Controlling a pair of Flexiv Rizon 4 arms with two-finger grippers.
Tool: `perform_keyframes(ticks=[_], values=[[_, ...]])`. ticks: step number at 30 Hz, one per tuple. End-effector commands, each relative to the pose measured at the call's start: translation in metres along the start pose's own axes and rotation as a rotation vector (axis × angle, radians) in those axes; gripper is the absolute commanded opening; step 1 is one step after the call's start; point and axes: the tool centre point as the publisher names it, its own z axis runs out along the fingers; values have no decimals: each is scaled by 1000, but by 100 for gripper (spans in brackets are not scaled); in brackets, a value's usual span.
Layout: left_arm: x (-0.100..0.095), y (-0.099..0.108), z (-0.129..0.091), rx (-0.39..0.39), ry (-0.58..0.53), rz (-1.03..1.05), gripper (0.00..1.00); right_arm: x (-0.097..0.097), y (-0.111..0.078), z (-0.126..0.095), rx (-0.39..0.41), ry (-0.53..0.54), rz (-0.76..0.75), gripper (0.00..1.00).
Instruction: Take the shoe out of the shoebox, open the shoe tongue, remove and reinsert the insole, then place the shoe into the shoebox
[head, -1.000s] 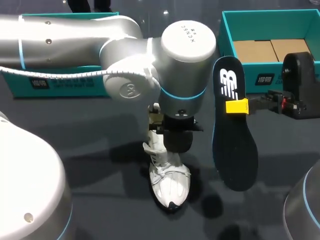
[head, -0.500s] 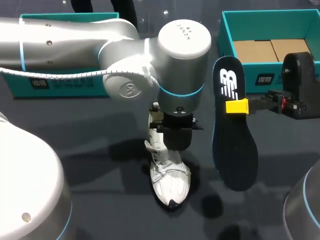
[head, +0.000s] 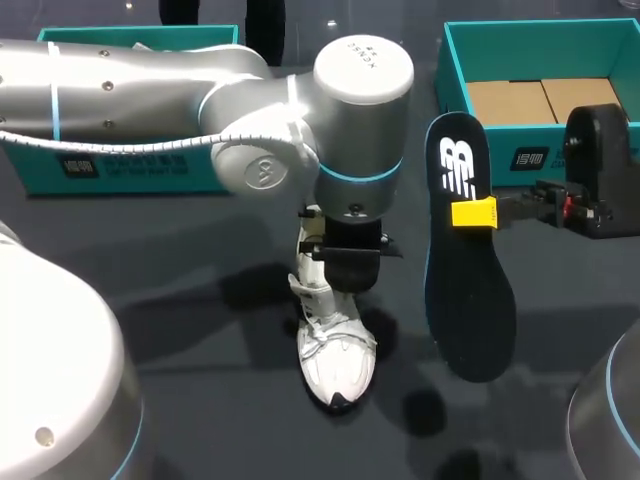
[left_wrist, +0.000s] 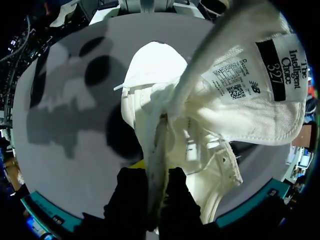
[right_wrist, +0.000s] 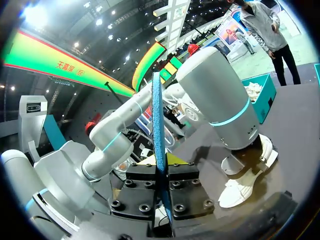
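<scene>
Insole looks out, reinsertion next: right tool (head: 474, 213) clamped on insole (head: 465, 290), held in air beside shoe (head: 337, 355) standing on surface (head: 200, 330), left tool (left_wrist: 156, 172) pinching tongue (left_wrist: 250, 90) up; next needs the insole angled toe-first into the opening.

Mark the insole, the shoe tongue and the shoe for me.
insole (head: 468, 300): head view, dark middle of its top face.
shoe tongue (left_wrist: 260, 117): left wrist view, white padded inner side.
shoe (head: 338, 355): head view, laced forefoot.
</scene>
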Motion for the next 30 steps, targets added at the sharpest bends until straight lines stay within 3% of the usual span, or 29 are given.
perform_keyframes(ticks=[1,11,12,13,15,17,19,25,30], values=[[-8,3,7,12,19,-1,0,4,-4,-1,-6,-9,0,0],[-13,7,20,40,46,8,0,4,-4,-1,-6,-9,0,0],[-13,7,20,40,47,9,13,4,-4,-1,-6,-9,0,0],[-12,8,20,49,42,12,35,4,-4,-1,-6,-9,0,0],[-11,9,15,43,31,11,49,4,-4,-1,-6,-9,0,0],[-11,10,8,30,11,13,88,4,-4,-1,-6,-9,0,0],[-10,11,-2,16,-13,19,100,4,-4,-1,-6,-9,0,0],[-3,12,-45,-41,-120,38,100,4,-4,-1,-6,-9,0,0],[6,13,-89,-103,-288,33,100,4,-4,-1,-6,-9,0,0]])
